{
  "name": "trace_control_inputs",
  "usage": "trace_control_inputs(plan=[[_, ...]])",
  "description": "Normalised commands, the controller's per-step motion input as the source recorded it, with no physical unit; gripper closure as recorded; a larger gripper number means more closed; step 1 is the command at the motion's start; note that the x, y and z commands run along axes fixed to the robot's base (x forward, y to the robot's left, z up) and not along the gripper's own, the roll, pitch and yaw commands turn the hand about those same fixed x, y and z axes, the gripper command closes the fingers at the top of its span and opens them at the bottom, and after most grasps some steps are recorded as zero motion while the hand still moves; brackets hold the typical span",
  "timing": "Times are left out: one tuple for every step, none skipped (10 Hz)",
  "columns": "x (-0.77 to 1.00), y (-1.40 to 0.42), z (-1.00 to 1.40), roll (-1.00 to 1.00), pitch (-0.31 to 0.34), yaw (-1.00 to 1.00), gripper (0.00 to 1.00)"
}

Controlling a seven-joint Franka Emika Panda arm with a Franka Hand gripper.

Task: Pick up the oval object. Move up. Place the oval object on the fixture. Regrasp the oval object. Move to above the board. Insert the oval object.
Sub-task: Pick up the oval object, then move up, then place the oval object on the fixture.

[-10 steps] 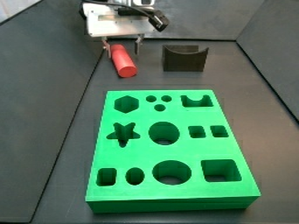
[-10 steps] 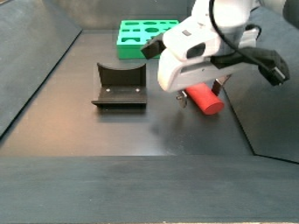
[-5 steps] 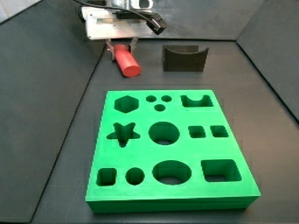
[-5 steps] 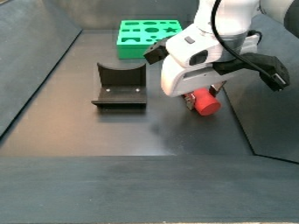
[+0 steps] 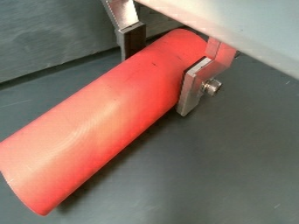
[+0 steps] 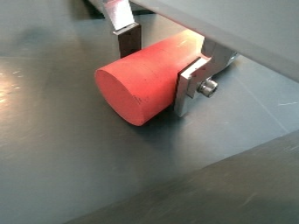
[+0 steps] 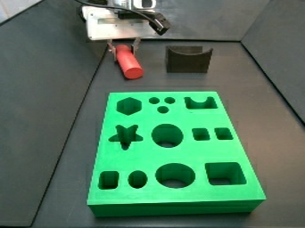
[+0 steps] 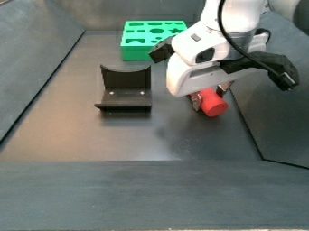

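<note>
Green board point(image 7: 177, 151) nearest in a side view, flat on the dark floor point(image 7: 60, 169), cut-outs up; bare floor strips on both long sides, walls rising at the edges. Beyond the board, fixture point(image 7: 187, 59) standing alone near the back wall, notch up, well apart from the peg. Clear floor between board's far edge and both peg and fixture.

Peg point(image 7: 125, 60) lying on the floor left of the fixture in that view, close to the slanted side wall. Long axis flat along the floor, angled: one end toward the board, the other up under the tool point(image 7: 123, 43). In another side view peg point(image 8: 212, 101) close to the right wall, round end face toward the camera, fixture point(image 8: 123, 88) to its left with open floor between, board point(image 8: 151, 34) far back.

Tool low over the peg's far end, white body above. In both wrist views silver fingers point(image 5: 198, 83) straddling the peg point(image 5: 105, 129), one on each side of its round flank; near finger point(image 6: 194, 86) flush against the peg point(image 6: 146, 77), far finger close to or touching the other side, contact not clear. Tool point(image 6: 160, 63) narrow, closed about the peg's width. Most of the peg's length sticking out past the fingers, free end uncovered.
</note>
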Motion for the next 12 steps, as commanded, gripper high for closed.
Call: trace_control_inputs(plan=[[0.0, 0.0, 0.0, 0.0, 0.0, 0.0, 1.0], [0.0, 0.0, 0.0, 0.0, 0.0, 0.0, 1.0], [0.0, 0.0, 0.0, 0.0, 0.0, 0.0, 1.0], [0.0, 0.0, 0.0, 0.0, 0.0, 0.0, 1.0], [0.0, 0.0, 0.83, 0.0, 0.0, 0.0, 1.0], [-0.07, 0.02, 0.82, 0.0, 0.02, 0.0, 1.0], [-0.09, 0.01, 0.77, -0.01, 0.03, 0.0, 1.0], [-0.05, -0.01, 0.63, -0.04, 0.024, 0.01, 1.0], [-0.03, -0.01, 0.5, -0.06, 0.021, 0.02, 1.0], [-0.03, -0.01, 0.33, -0.09, 0.015, 0.02, 1.0], [-0.02, -0.01, 0.24, -0.1, 0.008, 0.02, 1.0], [0.0, 0.0, 1.0, 0.0, 0.0, 0.0, 1.0]])
